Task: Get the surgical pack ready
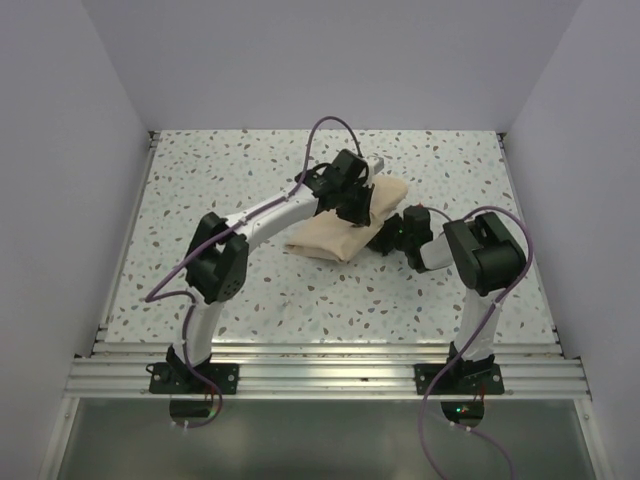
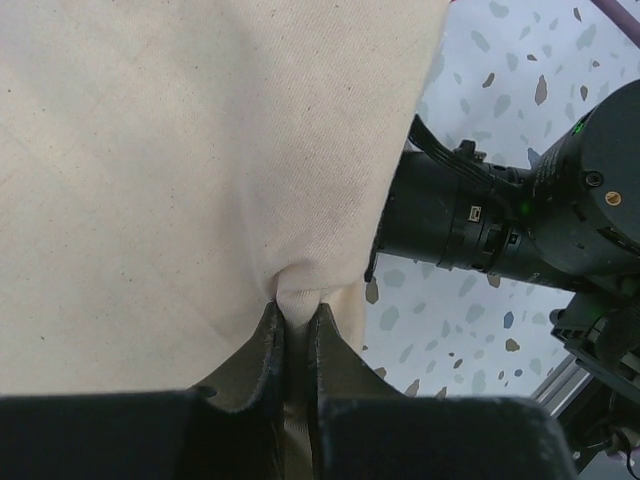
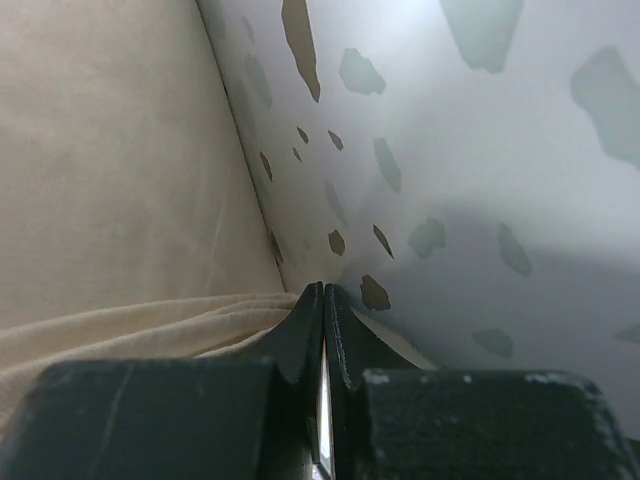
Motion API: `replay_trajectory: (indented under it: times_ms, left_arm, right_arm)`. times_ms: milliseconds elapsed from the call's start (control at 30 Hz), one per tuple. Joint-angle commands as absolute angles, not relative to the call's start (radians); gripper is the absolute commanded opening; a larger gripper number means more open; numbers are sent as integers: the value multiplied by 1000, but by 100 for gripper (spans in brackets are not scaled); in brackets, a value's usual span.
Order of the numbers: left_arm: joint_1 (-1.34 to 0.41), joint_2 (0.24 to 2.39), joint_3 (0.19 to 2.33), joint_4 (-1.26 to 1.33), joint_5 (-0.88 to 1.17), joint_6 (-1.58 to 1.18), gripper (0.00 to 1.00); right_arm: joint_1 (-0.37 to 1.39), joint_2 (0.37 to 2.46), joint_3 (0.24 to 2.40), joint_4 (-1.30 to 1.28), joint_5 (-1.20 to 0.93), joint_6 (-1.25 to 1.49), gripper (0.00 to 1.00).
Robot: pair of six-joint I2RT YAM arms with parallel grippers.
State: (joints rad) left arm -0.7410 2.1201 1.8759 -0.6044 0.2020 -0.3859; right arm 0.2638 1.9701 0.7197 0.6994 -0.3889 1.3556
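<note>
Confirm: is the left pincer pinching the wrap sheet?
Yes, a fold of the wrap sheet is nipped inside the shut left pincer.

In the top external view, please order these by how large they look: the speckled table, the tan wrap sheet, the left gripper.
1. speckled table
2. tan wrap sheet
3. left gripper, clearly the smallest, although it sits above the sheet and so nearer the camera.

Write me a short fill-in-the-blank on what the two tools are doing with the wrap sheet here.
1. The left tool pinches a ____ of the wrap sheet.
2. The right tool, at the sheet's edge, has its jaws ____.
3. Seen from above, the sheet lies bundled on the table with ____ tools at it.
Missing words: fold; shut; both.
</note>
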Motion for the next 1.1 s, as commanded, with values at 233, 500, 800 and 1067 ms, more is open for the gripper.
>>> replay_trajectory:
  times_ms: [233,500,800,1067]
  left_arm:
    - [-801,2065,1691,-315,232,-442,0]
    - [-801,2141,1741,-275,235,-454,0]
    - [-769,2103,1871,-403,224,-411,0]
    - [-762,2080,1888,-460,196,-356,0]
  right_arm:
    - [241,1873,687,502,-361,1263,0]
    - [204,1784,735,53,-330,1126,0]
    - [129,1658,741,-192,-299,985,0]
    - [94,1502,834,-259,-322,870,1]
